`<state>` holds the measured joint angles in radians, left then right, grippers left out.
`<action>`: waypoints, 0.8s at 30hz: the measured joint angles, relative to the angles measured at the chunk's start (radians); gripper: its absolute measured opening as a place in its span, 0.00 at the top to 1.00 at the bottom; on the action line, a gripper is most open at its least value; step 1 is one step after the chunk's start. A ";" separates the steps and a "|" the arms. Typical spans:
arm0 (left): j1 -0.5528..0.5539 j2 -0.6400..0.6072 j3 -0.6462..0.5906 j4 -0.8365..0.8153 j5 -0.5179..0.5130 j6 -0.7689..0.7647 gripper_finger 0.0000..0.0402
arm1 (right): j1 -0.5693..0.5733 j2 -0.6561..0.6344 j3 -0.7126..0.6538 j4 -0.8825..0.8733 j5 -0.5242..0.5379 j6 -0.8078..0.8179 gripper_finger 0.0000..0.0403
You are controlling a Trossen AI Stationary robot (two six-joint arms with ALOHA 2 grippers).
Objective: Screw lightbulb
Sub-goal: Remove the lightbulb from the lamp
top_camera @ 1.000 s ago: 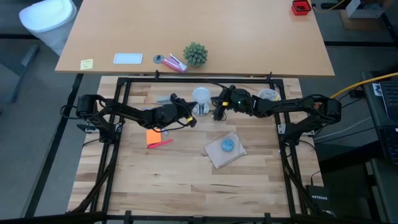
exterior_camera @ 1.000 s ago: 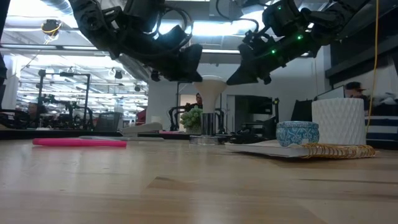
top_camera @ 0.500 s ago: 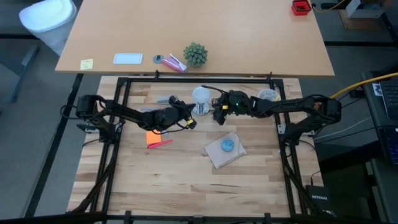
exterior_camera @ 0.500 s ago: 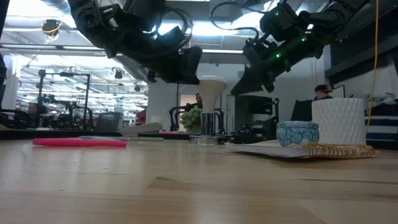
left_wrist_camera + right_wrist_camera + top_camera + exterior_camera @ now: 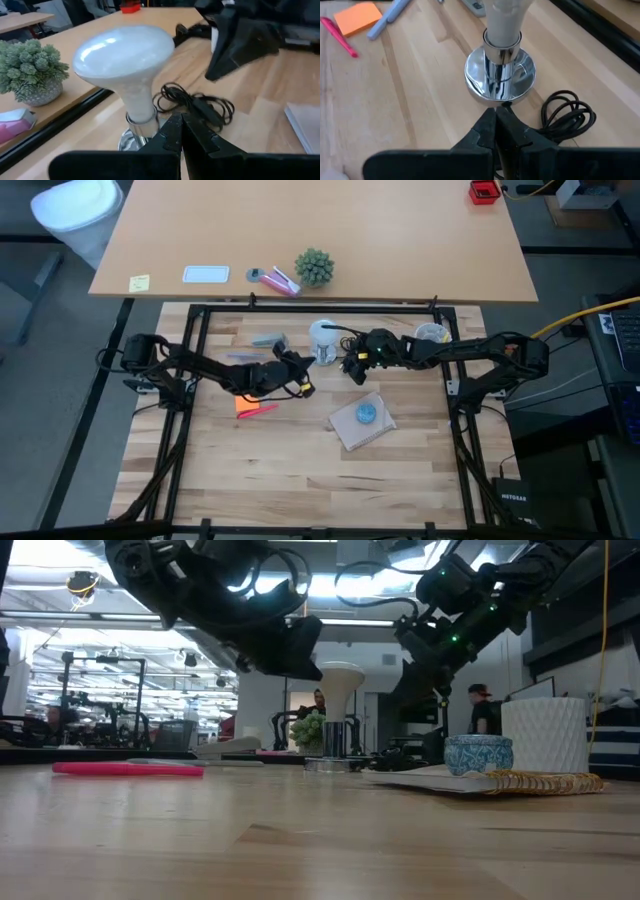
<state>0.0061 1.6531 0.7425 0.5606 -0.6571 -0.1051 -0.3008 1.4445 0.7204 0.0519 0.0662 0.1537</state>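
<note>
The lightbulb (image 5: 322,332), a frosted white globe, stands upright with its neck (image 5: 504,22) in the shiny round metal socket (image 5: 500,75) at the far middle of the table. A black cord (image 5: 195,102) coils beside the socket. My left gripper (image 5: 181,120) is shut. It hovers just near-left of the socket (image 5: 305,384) and points at it. My right gripper (image 5: 496,112) is also shut. It hangs to the right of the bulb (image 5: 350,370), slanting down toward the socket's base. Neither gripper touches the bulb.
An orange sticky note (image 5: 247,400) and a pink pen (image 5: 260,410) lie under the left arm. A pale grey-white pad bearing a small blue round blob (image 5: 366,413) lies near-right of the socket. A white cup (image 5: 430,332) stands at the far right.
My right gripper has tipped its fingers more steeply downward beside the bulb. My left gripper has drifted a little toward the near edge, away from the bulb. Both have stayed shut, and the bulb and socket have not moved.
</note>
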 joint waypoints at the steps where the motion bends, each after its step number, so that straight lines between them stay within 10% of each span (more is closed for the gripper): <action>1: -0.006 0.000 0.000 -0.015 0.000 0.000 1.00 | 0.000 0.000 0.000 -0.001 0.000 0.000 0.97; 24: -0.094 -0.001 0.000 -0.087 0.002 0.000 1.00 | -0.001 0.000 0.000 0.002 0.000 -0.002 0.97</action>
<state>-0.0875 1.6524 0.7425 0.4736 -0.6556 -0.1047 -0.3016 1.4445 0.7204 0.0537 0.0663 0.1520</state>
